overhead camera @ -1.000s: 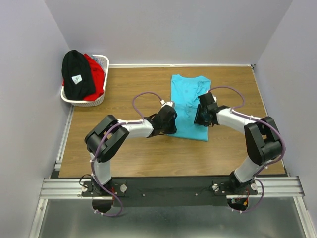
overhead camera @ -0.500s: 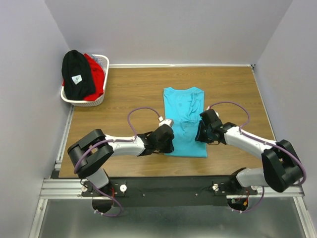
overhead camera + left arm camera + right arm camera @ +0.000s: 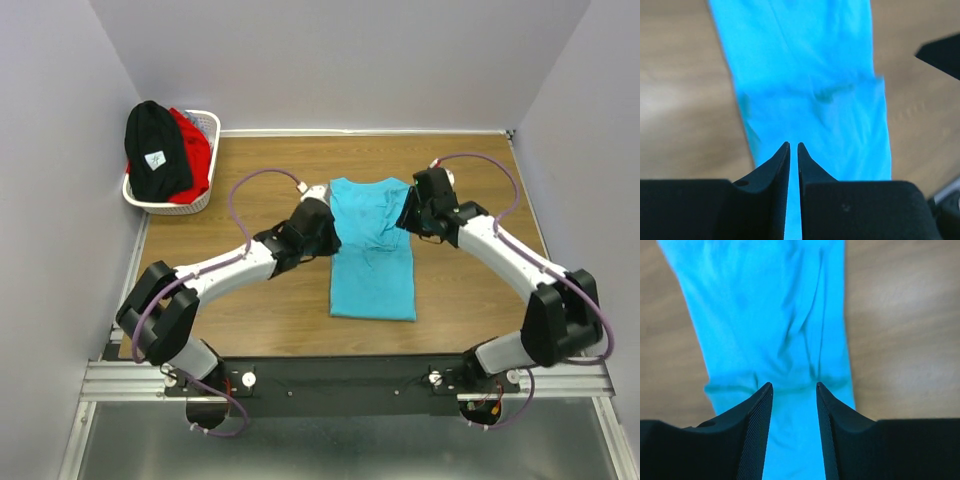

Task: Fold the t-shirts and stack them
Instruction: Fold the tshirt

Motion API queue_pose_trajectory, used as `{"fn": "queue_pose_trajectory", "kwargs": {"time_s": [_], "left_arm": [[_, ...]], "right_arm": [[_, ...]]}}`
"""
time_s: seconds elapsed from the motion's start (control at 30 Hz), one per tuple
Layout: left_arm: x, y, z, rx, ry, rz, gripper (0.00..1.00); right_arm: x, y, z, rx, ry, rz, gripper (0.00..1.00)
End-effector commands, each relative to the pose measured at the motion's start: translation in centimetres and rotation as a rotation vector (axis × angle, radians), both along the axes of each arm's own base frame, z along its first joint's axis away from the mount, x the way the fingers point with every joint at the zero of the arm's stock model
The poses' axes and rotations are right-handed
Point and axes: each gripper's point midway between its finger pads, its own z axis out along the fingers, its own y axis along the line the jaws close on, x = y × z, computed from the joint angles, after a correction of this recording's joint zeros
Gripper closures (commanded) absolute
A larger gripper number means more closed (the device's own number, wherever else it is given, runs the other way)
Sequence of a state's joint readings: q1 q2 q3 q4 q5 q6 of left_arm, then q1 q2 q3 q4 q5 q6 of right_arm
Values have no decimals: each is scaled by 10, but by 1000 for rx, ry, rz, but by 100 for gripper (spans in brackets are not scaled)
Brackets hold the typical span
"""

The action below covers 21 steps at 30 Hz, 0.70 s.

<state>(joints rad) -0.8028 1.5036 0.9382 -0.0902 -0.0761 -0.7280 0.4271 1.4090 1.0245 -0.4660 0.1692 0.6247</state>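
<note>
The red t-shirt [image 3: 198, 155] lies mostly hidden (under the black t-shirt [image 3: 155, 142]).

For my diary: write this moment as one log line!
turquoise shirt: folded lengthwise | left end effector, right end effector: over shirt | basket: black shirt, red shirt

We see a white lattice plastic basket [image 3: 165, 209] at the far left corner of a wooden table [image 3: 260, 322], close against the left wall. Pale grey walls [image 3: 330, 60] close the table in on the left, far and right sides. Along the near edge runs an aluminium rail [image 3: 125, 378] with a black plate [image 3: 340, 375] lying across its middle.
</note>
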Motion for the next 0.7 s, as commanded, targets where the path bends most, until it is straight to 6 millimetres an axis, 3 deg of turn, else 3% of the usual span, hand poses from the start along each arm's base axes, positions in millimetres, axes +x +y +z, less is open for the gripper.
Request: {"fn": "queue_pose_trajectory", "kwargs": {"time_s": [0.0,0.03,0.07,0.13,0.17,0.23,0.27,0.3,0.5,0.67], "left_arm": [[42,13,3,54,-54,3,82],[52,15,5,58,-60,17,82],[58,13,6,58,-68,20,83],[72,9,5,51,-62,20,83],[77,7,-2,50,-44,19,83],[85,-1,2,1,-26,15,84],[89,-3,1,-14,-17,16,85],[90,-7,5,-33,-19,9,86],[91,-11,20,-62,-40,-7,86],[91,-2,25,-50,-52,8,86]], "right_arm": [[49,-27,7,-51,-30,-82,53],[58,-28,-6,-62,1,-88,53],[76,-33,6,-47,-31,-110,54],[93,-36,-12,-65,0,-126,56],[102,-39,-14,-71,0,-140,56],[122,-39,-10,-65,-24,-160,59],[128,-39,-28,-70,12,-157,61],[139,-36,-24,-64,-8,-155,62],[162,-33,-59,-107,33,-138,66],[168,-22,-68,-73,42,-92,66]]}}
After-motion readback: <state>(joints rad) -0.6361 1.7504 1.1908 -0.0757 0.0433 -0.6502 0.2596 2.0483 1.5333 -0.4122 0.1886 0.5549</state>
